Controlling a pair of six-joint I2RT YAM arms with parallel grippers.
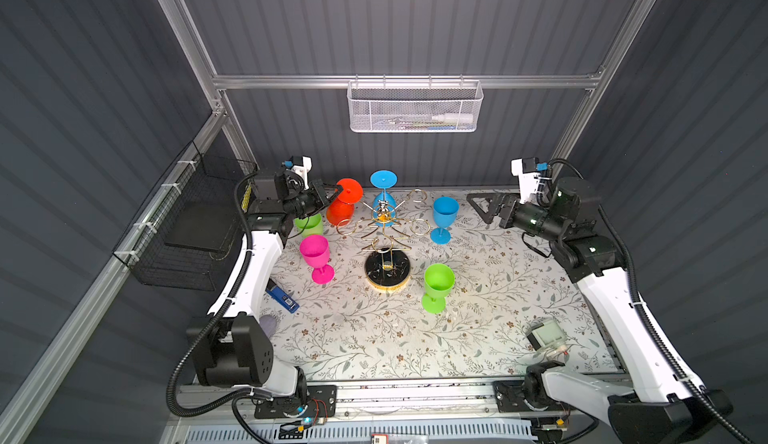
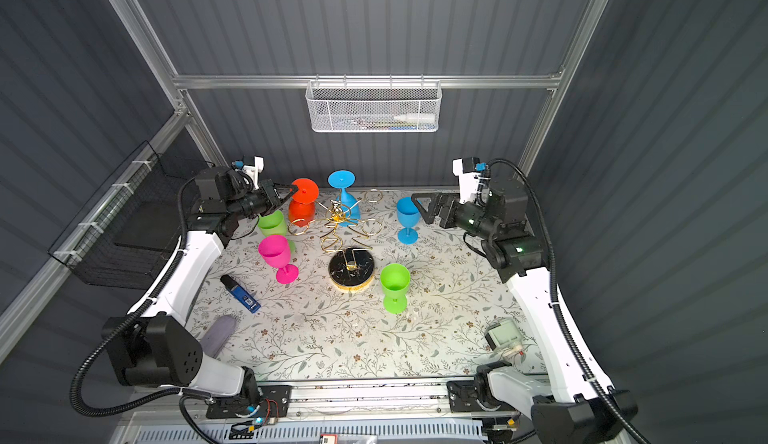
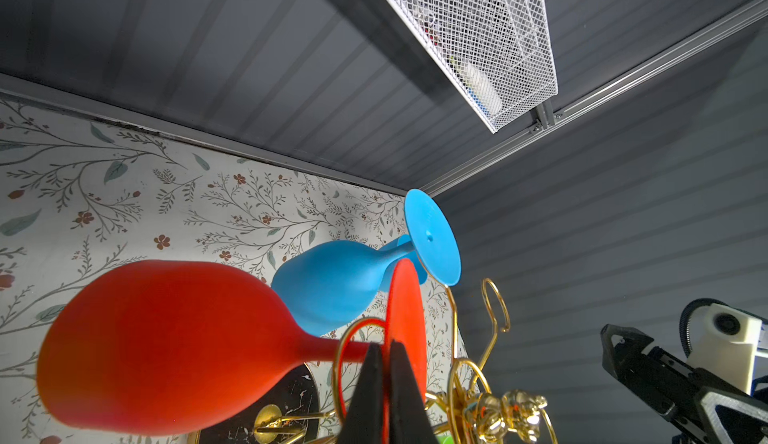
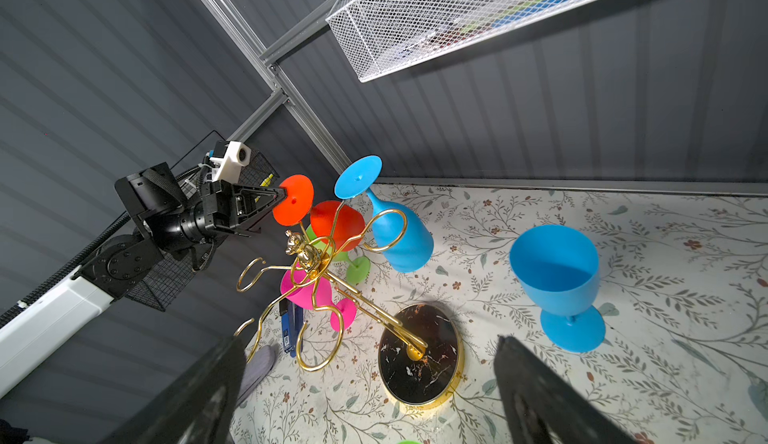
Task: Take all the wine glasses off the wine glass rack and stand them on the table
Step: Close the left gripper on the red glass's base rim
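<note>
Two wine glasses hang bowl-down from the gold wine glass rack, which stands mid-table on its black marbled base: a red wine glass on the left side and a blue wine glass toward the back wall. The left gripper is pinched tight on the rim of the red wine glass's foot; its stem sits within a ring of the rack. The right gripper, jaws spread wide and holding nothing, hangs near an upright blue goblet, apart from the rack.
</note>
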